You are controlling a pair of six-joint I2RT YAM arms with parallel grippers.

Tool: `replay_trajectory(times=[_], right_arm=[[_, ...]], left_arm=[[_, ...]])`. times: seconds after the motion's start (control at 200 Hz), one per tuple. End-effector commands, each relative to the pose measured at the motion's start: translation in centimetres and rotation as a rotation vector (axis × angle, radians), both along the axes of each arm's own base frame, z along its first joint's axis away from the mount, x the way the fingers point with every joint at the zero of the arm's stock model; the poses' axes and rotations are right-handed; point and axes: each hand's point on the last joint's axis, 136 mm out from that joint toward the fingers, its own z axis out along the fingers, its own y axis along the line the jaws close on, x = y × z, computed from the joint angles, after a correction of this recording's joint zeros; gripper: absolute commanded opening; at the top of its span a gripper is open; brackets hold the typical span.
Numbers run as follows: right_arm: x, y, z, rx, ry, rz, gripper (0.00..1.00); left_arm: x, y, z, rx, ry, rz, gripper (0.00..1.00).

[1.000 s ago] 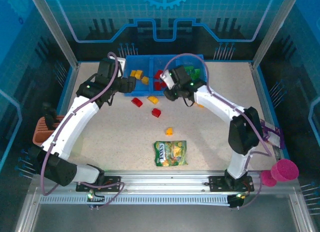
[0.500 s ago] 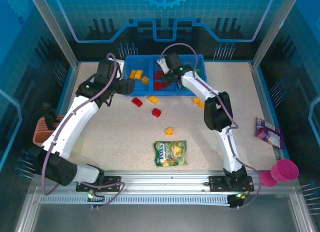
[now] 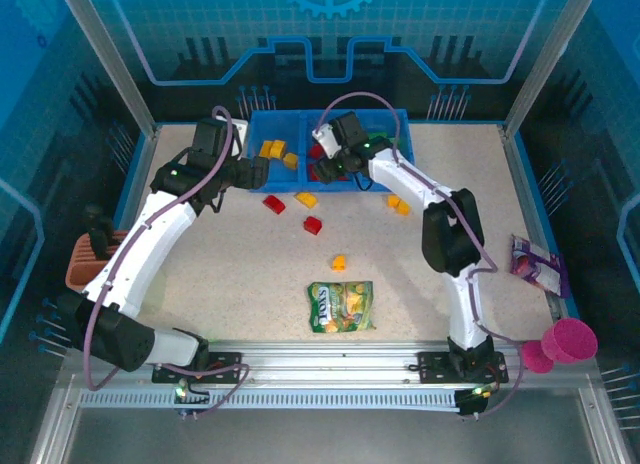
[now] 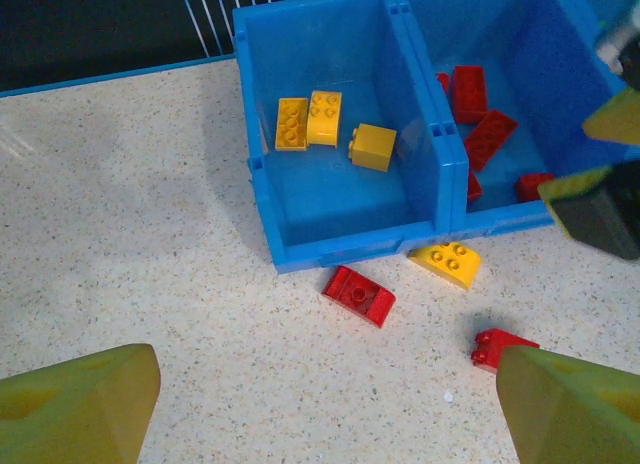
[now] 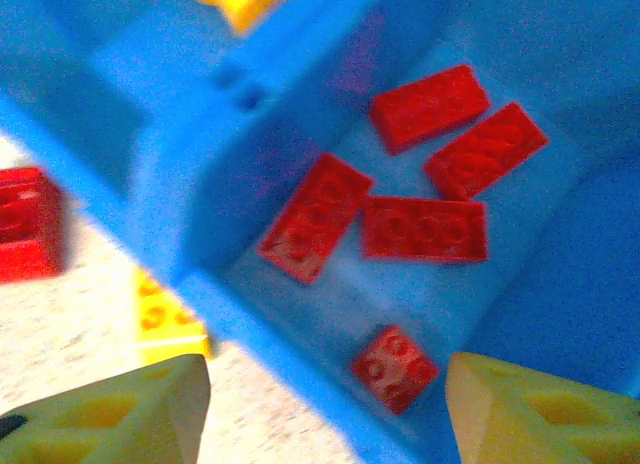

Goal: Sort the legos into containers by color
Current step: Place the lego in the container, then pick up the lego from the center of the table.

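Though free, legos (image 5: 424, 229) below right jaws.

Glossy plastic legos (image 4: 323, 117); smooth blue plastic tray (image 4: 345, 249); speckled matt table (image 4: 130, 214).

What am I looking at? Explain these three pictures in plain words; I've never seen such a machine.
Two white robot arms are bolted at the near edge of a table. One picture looks down on both from above. The other two come from cameras on the wrists, each looking past its own yellowish fingers. The left end effector hangs open over loose bricks on the table. The right end effector is open above the blue tray and holds nothing. The tray's left compartment has yellow legos, and the middle one has red legos. A candy bag lies nearer the arms' bases.
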Motion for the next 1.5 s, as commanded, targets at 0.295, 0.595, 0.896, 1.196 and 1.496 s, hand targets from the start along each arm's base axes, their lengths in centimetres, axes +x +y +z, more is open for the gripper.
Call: replay_trajectory(times=[0.295, 0.595, 0.896, 1.196, 1.496], right_arm=[[-10.7, 3.6, -4.8, -0.07, 0.265, 0.178, 0.79], [-10.6, 4.3, -9.4, -0.144, 0.328, 0.186, 0.81], [-10.0, 4.2, -11.9, -0.201, 0.338, 0.185, 0.7], [-10.0, 3.0, -11.6, -0.249, 0.325, 0.178, 0.28], [-3.1, 0.0, -0.2, -0.017, 0.065, -0.018, 0.26]], left_arm=[[-0.1, 0.1, 0.9, -0.017, -0.027, -0.025, 0.92], [-0.7, 0.3, 1.2, -0.021, -0.033, -0.026, 0.92], [-1.0, 0.7, 1.0, -0.023, -0.03, -0.015, 0.93], [-1.0, 1.1, 0.6, -0.017, -0.023, -0.009, 0.93], [-1.0, 1.9, 0.1, -0.031, -0.018, 0.004, 0.93]])
